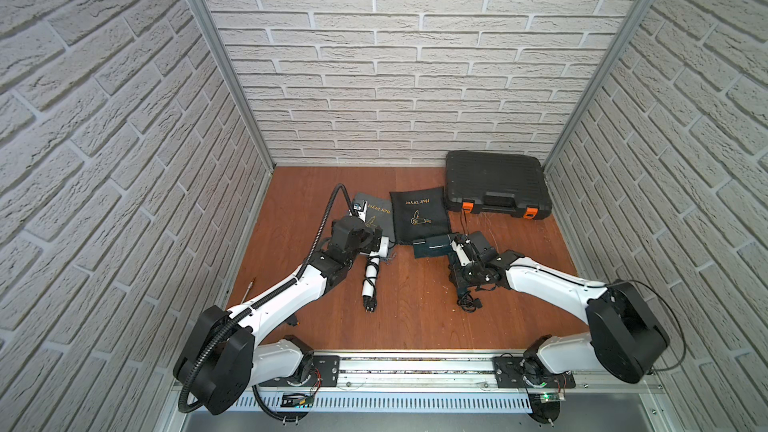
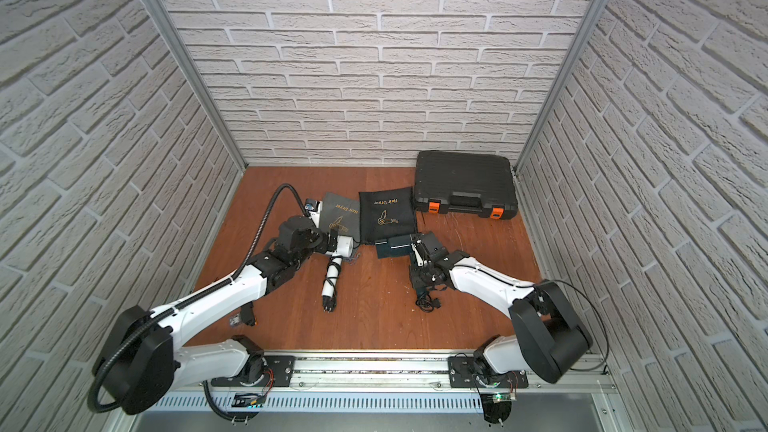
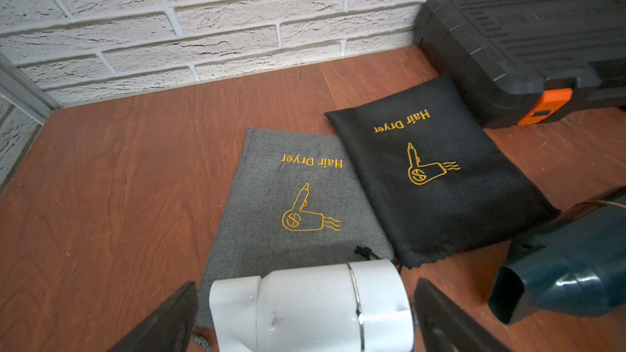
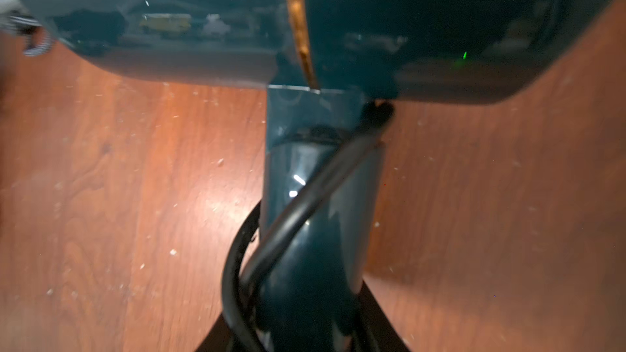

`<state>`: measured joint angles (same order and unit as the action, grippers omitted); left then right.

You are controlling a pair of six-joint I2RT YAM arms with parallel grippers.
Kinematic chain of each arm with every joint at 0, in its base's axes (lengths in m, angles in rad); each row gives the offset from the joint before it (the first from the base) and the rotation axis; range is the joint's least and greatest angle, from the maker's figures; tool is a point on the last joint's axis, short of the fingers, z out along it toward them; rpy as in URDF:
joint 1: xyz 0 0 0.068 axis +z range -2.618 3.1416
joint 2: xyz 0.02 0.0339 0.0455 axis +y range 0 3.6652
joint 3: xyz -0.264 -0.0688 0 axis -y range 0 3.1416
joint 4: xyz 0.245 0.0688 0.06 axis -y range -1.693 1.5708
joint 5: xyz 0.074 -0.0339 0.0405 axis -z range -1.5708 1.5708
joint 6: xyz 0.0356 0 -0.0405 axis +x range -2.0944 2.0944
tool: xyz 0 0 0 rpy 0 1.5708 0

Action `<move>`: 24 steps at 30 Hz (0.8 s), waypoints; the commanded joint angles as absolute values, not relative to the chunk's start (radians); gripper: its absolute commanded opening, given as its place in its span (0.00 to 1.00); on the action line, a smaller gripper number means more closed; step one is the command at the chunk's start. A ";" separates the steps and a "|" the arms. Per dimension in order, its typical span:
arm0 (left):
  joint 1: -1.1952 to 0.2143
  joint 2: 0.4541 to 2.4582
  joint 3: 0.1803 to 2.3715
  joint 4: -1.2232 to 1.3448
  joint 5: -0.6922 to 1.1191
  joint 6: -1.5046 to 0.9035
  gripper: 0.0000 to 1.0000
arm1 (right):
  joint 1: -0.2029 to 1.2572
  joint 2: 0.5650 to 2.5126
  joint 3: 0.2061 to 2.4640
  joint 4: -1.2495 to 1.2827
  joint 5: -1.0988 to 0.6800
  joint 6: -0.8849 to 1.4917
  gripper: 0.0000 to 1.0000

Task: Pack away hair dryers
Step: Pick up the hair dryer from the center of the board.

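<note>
On the counter [image 1: 415,326], the black case [image 1: 496,182] sat with its lid down behind the black bag [image 1: 419,214], toward the robot's right. The grey bag [image 3: 288,198] lay just to the black bag's left, their edges meeting. The white dryer [image 3: 321,306] lay off the black bag's near left corner, with the left arm [image 1: 274,301] the nearer one. The left jaws stood wide open with the barrel below them, gripping nothing. The barrel ran along the line from one jaw to the other, so closing on it would likely catch it end to end rather than across its girth. The teal dryer [image 1: 432,247] lay at the black bag's near right corner, its handle [image 4: 315,231] running away from the bag toward the right arm [image 1: 548,280]. The right jaws straddled that cord-wrapped handle crosswise, partly closed; they had hold of it
</note>
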<state>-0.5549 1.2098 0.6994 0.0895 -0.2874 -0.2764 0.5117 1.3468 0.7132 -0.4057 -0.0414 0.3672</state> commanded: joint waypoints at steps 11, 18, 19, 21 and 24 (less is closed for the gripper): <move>-0.307 1.368 0.958 0.126 0.508 -0.334 0.98 | 0.601 1.112 0.720 -0.315 -0.055 0.017 0.10; -0.331 1.508 1.034 0.144 0.773 -0.360 0.98 | 0.652 1.078 0.737 -0.279 -0.076 -0.084 0.12; -0.341 1.520 1.039 0.138 0.792 -0.357 0.98 | 0.655 1.080 0.744 -0.276 -0.081 -0.093 0.12; -0.374 1.542 1.064 0.091 0.819 -0.325 0.98 | 0.666 1.090 0.760 -0.267 -0.099 -0.120 0.12; -0.413 1.566 1.096 0.043 0.853 -0.289 0.98 | 0.684 1.119 0.793 -0.264 -0.089 -0.140 0.11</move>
